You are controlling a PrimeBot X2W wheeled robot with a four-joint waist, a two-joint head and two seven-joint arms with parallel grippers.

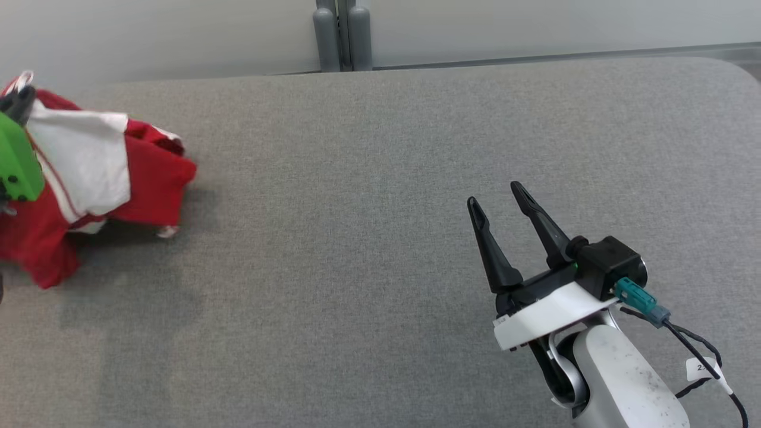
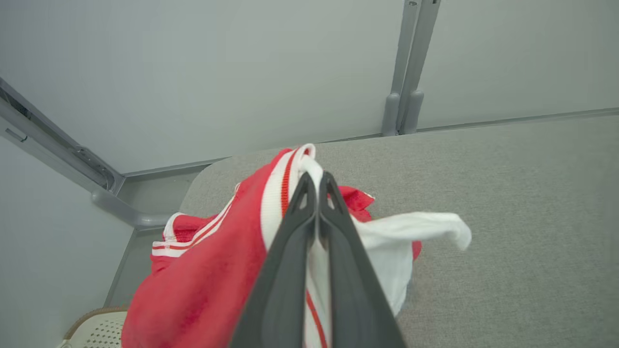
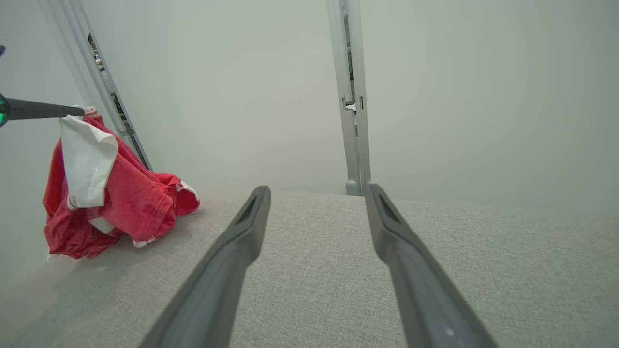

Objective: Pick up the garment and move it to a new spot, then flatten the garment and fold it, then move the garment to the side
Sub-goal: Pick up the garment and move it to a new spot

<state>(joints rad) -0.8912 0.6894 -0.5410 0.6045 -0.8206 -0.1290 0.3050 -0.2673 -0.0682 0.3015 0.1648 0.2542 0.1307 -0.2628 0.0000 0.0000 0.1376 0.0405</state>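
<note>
While the left jaws are clamped: left gripper point(image 2: 316, 178) is shut tight on the garment point(image 2: 203, 280), fingers pressed together over its white-and-red striped edge.
Garment: red with white panels, bunched, hanging below and to both sides of the left fingertips; a white flap sticks out on their right.
Garment contact: lowest folds reach the table point(image 1: 386, 178) near its rounded corner; cannot tell if they bear on it.
Right gripper point(image 1: 492, 195): jaws spread wide, nothing between them, only bare grey fabric under the tips.
Separation: garment sits well apart from the right jaws, far off on their left side.
Obstructions: no object lies between the right jaws and the garment, just open table top.
Surroundings: grey post point(image 1: 343, 35) stands on the wall past the table's far edge, ahead of the right jaws; cable point(image 1: 633, 294) with a teal plug runs off the right wrist.
Head view extra: shows the cloth's shadow on the table.
Left wrist view extra: shows the pinch point up close, plus a pale perforated object point(image 2: 96, 331) low down beyond the table edge, left of the fingers.
Right wrist view extra: side-on look at the garment point(image 3: 130, 208) draped from one dark left finger point(image 3: 43, 110), cloth hanging down from the tip.
</note>
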